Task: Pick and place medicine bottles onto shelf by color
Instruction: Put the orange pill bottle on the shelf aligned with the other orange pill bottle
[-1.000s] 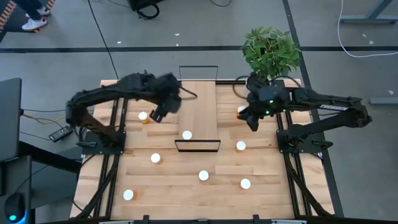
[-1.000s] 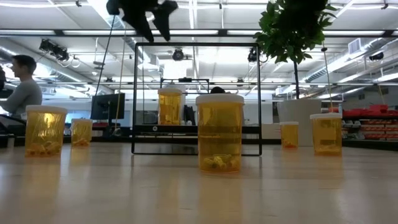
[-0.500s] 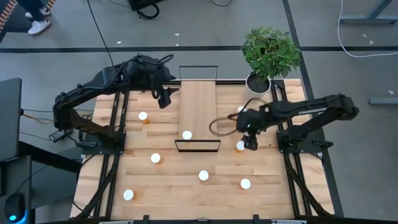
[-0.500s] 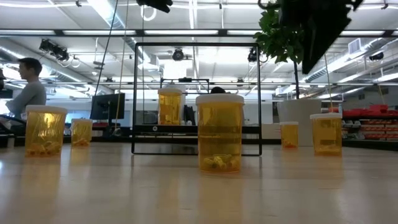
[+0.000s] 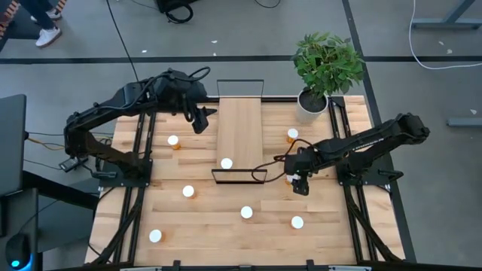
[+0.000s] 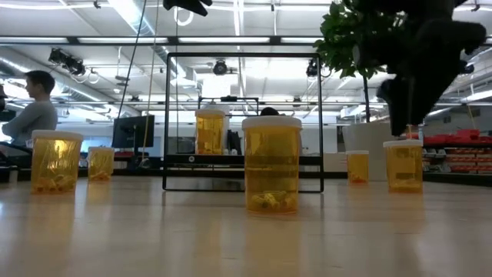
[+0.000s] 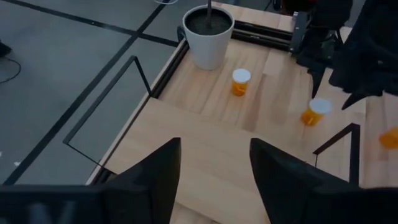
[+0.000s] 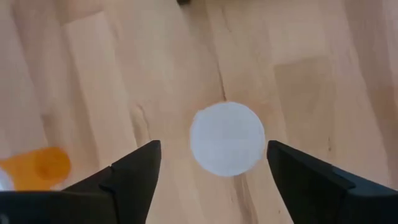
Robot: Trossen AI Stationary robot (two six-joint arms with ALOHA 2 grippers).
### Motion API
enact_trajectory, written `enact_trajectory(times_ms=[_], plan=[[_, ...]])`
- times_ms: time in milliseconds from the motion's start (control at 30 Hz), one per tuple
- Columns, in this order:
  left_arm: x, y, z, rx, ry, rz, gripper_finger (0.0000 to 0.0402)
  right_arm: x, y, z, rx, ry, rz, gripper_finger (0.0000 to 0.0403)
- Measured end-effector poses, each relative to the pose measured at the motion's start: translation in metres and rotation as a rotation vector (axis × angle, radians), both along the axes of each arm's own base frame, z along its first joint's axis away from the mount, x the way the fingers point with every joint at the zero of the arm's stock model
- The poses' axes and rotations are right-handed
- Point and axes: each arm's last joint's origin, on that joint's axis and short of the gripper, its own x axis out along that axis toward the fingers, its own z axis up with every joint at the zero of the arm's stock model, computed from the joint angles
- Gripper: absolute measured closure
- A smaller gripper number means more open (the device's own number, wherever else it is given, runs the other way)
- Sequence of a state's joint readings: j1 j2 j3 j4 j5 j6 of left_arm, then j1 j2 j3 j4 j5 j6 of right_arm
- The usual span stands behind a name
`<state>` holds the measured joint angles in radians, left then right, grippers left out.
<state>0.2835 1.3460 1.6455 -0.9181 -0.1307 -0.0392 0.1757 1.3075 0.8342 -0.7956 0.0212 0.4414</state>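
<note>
Right gripper (image 5: 300, 183) open, pointing down above a medicine bottle (image 8: 227, 138) at the shelf's (image 5: 239, 135) four o'clock, left gripper (image 5: 199, 120) open at the shelf's nine o'clock

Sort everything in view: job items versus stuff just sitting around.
Job: medicine bottles standing about the table; shelf; right hand, open over one bottle; left hand, open beside the shelf.
Lying about: potted plant; person seated beyond the table.
</note>
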Motion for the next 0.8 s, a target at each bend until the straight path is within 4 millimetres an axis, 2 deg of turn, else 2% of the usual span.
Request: enact_trajectory(times_ms=[400,800], plan=[[0.001,-0.002,0.0,-0.027,-0.012,0.013,0.021,-0.004,-0.002,-0.018,-0.011,-0.013,-0.068,0.0091],[0.0,-0.002,-0.001,-0.03,-0.004,0.014,0.0219,-0.009,0.013,-0.027,-0.043,-0.044,-0.031,0.0091]])
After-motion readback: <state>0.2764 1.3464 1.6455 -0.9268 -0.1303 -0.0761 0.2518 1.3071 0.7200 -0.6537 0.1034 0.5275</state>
